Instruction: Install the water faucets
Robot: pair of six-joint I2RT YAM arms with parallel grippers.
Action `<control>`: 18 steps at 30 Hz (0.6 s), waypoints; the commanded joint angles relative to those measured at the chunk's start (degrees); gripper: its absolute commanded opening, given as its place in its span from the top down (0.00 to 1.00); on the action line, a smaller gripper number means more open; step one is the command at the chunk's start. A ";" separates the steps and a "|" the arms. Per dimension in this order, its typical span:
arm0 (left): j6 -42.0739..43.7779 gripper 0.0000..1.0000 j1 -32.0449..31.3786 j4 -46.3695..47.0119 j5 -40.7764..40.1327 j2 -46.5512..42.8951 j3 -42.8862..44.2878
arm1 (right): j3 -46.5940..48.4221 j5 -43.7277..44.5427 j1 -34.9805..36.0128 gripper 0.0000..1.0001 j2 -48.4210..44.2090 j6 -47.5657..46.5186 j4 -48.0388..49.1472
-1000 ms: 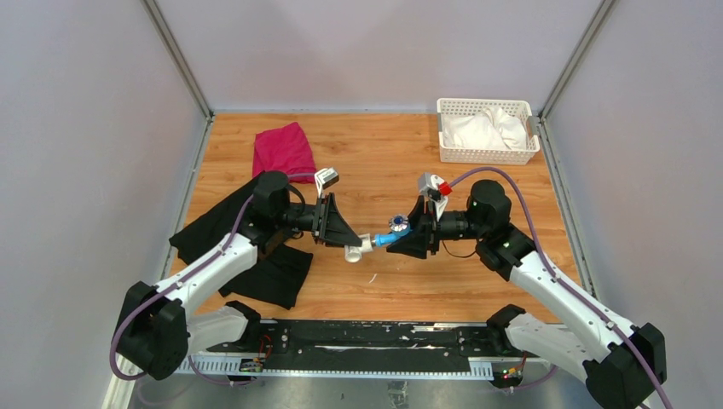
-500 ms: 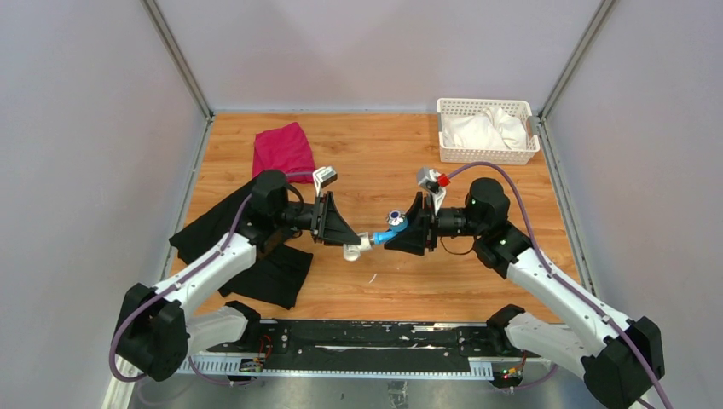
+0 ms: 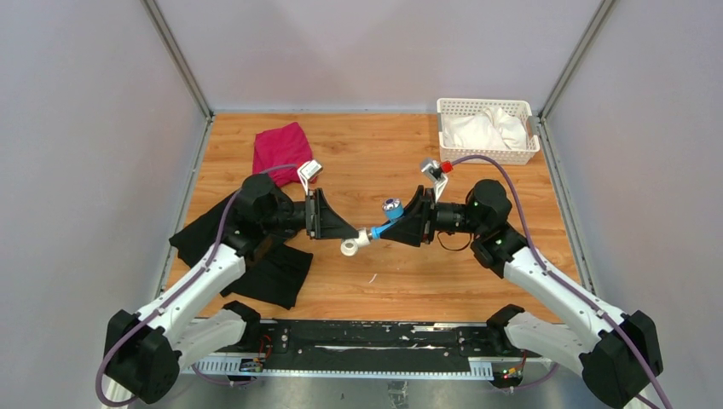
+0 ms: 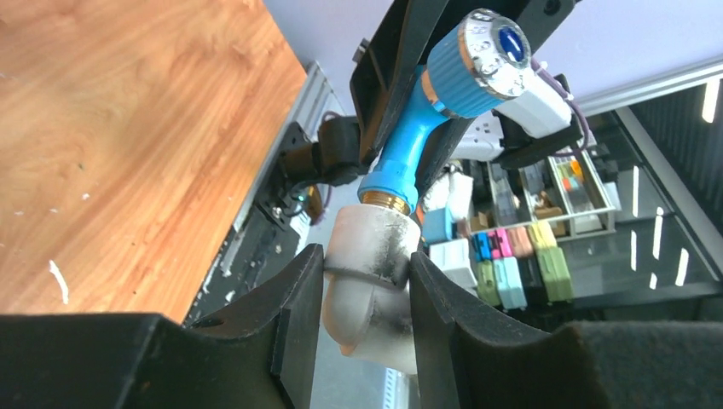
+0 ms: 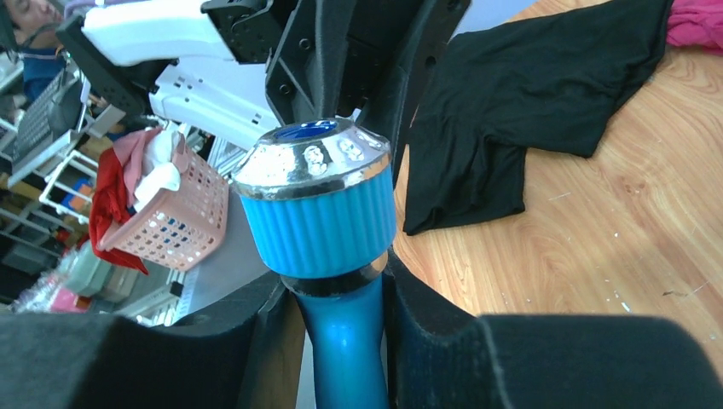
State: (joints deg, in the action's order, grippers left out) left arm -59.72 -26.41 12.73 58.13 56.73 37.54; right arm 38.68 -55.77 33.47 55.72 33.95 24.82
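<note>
Left hand clamped on white fitting, right hand on blue faucet, entering from fitting's 3 o'clock, top view. Keep axes collinear; rotate right wrist, hold left rigid.

No text can be read; marks on the knob of the water faucet are illegible.

Left hand, right hand: closed, tips facing.

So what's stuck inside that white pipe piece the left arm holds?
The brass end of the blue faucet sits in the top opening of the white fitting, which the left end effector grips. How far the thread goes in is hidden by its wall.
</note>
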 commanded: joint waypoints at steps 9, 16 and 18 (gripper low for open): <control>2.07 0.91 -0.74 4.51 -9.02 -1.58 2.01 | -2.89 5.00 1.39 1.00 -0.03 6.04 1.67; 4.17 0.57 -0.51 -0.01 -10.55 -0.91 4.00 | -3.21 7.49 1.42 1.00 -1.50 3.48 -0.85; 8.70 0.56 -0.12 -10.81 -13.96 -1.50 7.54 | -3.13 9.68 1.42 1.00 -3.18 0.78 -3.79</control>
State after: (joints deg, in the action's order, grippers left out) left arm -57.19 -26.83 13.21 48.73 56.21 39.24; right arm 35.75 -49.43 34.11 55.77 38.52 23.59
